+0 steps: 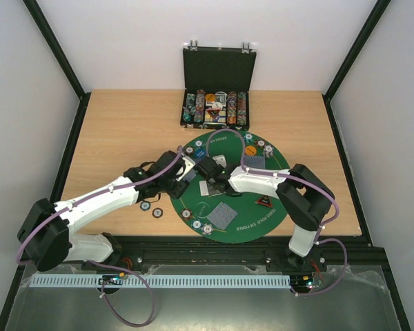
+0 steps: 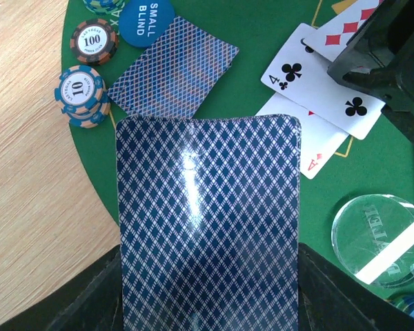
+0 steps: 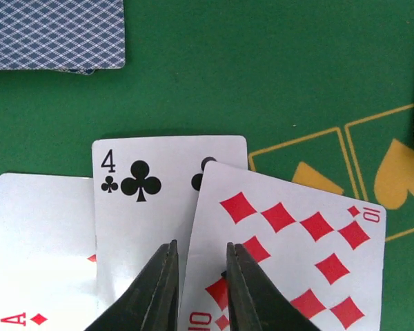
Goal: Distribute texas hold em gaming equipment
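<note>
You have three cards face up and overlapping on the green felt point(image 3: 262, 69): the ace of diamonds point(image 3: 41, 262), the four of clubs point(image 3: 145, 207) lapping it, and the ten of diamonds point(image 3: 297, 241) tilted across the four. Your left gripper point(image 2: 208, 296) pinches a face-down stack point(image 2: 207, 207). Beyond it lie two face-down cards point(image 2: 176, 69), the blue SMALL BLIND button point(image 2: 146, 21), a 100 chip point(image 2: 93, 41) and stacked 10 chips point(image 2: 81, 93). The triangular marker point(image 1: 264, 202) sits toward the felt's right side.

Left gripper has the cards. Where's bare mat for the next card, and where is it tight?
Right wrist view: bare mat above the three face-up cards, between the face-down cards at upper left and the gold outlines at right. Bare wood lies left of the mat, near the case. Tight: around the face-up cards, and by the chips along the mat's left rim.
</note>
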{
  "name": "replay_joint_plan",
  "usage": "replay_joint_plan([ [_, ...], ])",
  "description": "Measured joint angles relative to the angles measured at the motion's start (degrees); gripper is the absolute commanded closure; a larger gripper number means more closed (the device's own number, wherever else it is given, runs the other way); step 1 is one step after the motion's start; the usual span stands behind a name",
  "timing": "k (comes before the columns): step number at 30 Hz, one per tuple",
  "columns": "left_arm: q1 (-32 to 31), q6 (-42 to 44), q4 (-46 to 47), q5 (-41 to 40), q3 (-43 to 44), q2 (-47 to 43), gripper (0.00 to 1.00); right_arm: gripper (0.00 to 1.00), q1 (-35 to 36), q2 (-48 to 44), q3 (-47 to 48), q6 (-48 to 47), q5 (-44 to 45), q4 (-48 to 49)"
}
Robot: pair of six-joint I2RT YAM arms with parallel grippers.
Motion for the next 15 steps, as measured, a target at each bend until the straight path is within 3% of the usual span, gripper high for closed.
replay_joint_plan([
  [5,0.0,0.0,0.1,-0.1,0.0,0.0,0.4,0.61,0.0,0.0,0.0,0.2,-1.2,0.2],
  [10,0.0,-0.1,1.2,0.0,0.0,-0.2,0.4,0.37,0.0,-2.1,0.0,0.2,-2.5,0.2],
  [15,-0.8,1.0,1.0,1.5,0.0,-0.3,0.4,0.12,-0.5,-11.2,-0.9,0.4,-2.3,0.9],
])
